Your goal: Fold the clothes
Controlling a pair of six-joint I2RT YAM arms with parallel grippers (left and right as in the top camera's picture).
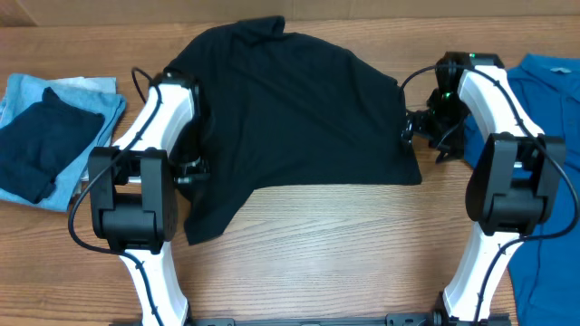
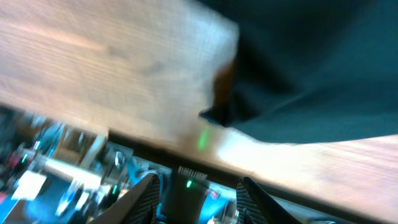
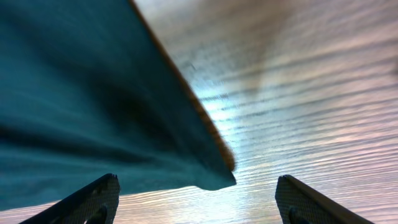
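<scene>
A black shirt is spread across the middle of the wooden table, its hem turned toward the right. A folded pile of light blue and navy cloth is seen at the table's left edge, well apart from the shirt. A blue garment is laid at the right edge and is partly covered by the right arm.

The left gripper is held at the shirt's left side with its fingers parted, and nothing is gripped. The right gripper is spread wide just beside the shirt's lower right corner, which is not clamped. Bare wood is left open in front of the shirt's near side edge, between the two arms.

The blue garment is cut off by the frame. The left wrist view is heavily blurred, so little beyond dark cloth and the table edge can be made out.
</scene>
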